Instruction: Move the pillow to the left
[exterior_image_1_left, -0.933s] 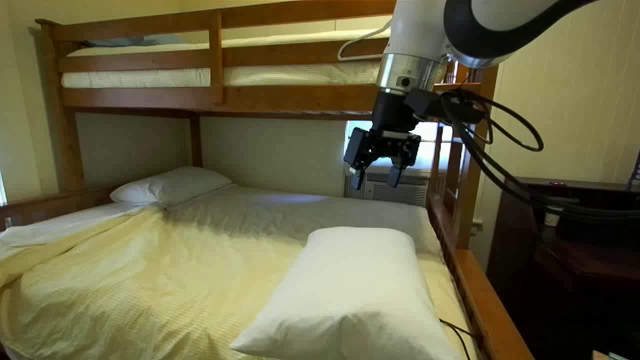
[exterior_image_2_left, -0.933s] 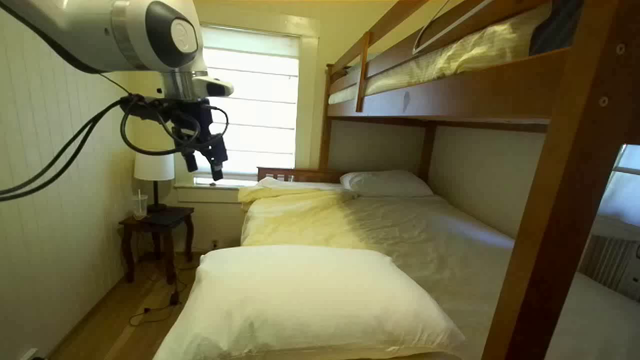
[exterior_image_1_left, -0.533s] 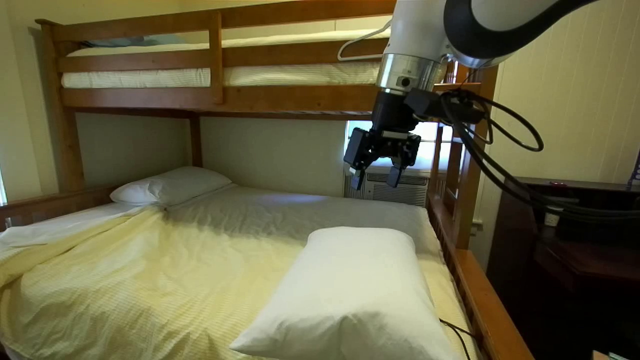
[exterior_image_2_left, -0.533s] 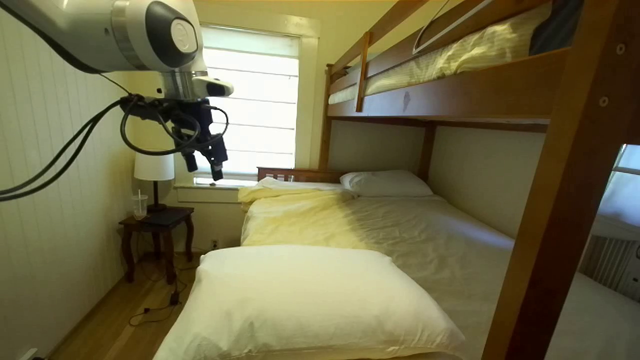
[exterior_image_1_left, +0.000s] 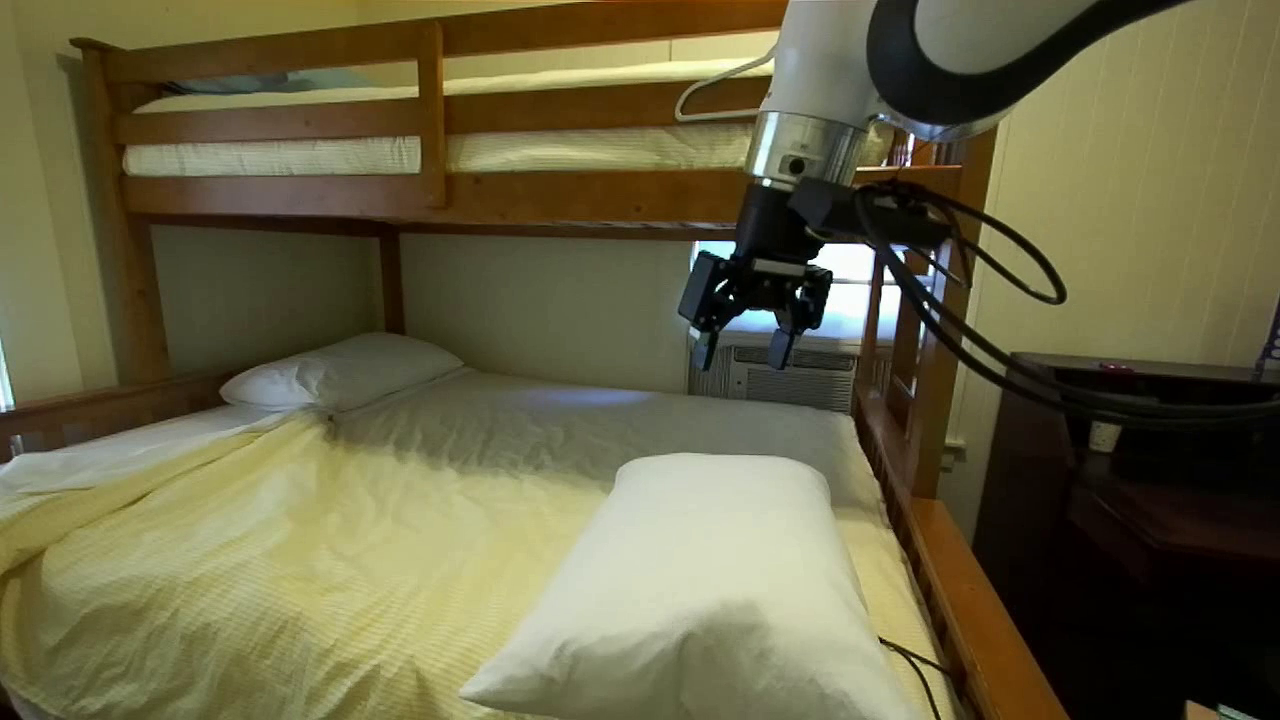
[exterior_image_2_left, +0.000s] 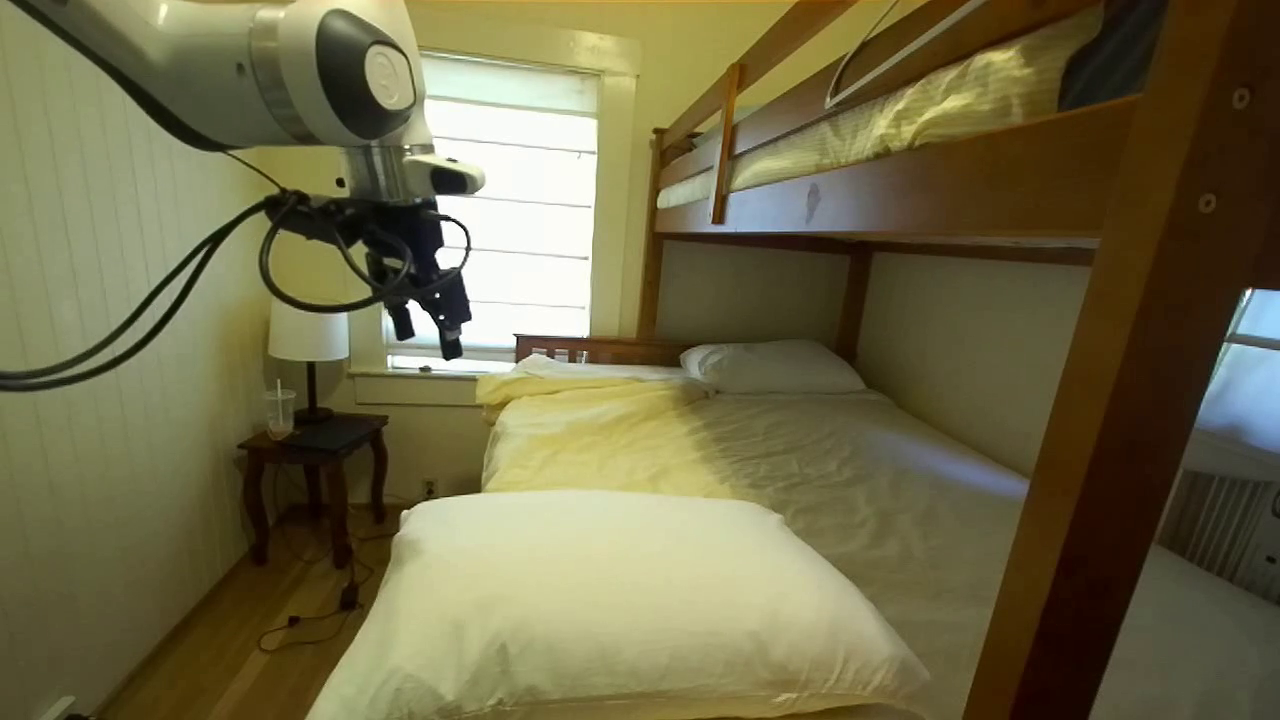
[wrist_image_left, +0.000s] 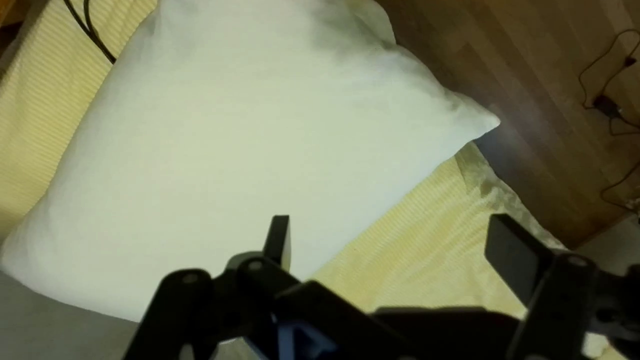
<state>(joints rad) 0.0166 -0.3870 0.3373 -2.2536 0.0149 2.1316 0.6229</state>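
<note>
Gripper (exterior_image_1_left: 743, 352), one, black, two-fingered: just right of centre in an exterior view, tips pointing down. You have its fingers spread wide, with hold of nothing. The wrist view shows you the same: one finger at lower centre, its mate at lower right, a broad gap between.

Pillow (wrist_image_left: 250, 140), one, large, plump, white, softly wrinkled: lies over the yellow cover (exterior_image_1_left: 300, 520), at the lower right of centre in an exterior view (the bottom edge of the frame cuts it off). In the wrist view you find it across the centre and upper left, one corner pointing right. In both exterior views it sits lower in the frame than your gripper, well apart from it.

Far pillow (exterior_image_1_left: 345, 372), one, white: at left, mid-height, in an exterior view; you see it right of centre, near the slatted headboard (exterior_image_2_left: 630, 352), in an exterior view.

Bunk bed (exterior_image_1_left: 600, 195), brown wood: its upper rails run along the top of the frame in an exterior view.

Arm (exterior_image_2_left: 200, 60), one, white and black: extends from the upper left in an exterior view.

Side table (exterior_image_2_left: 338, 500), dark wood: at left, below mid-height, in an exterior view, bearing a lamp (exterior_image_2_left: 308, 335) with a white shade and, near it, a clear cup (exterior_image_2_left: 280, 412) for you to note.
</note>
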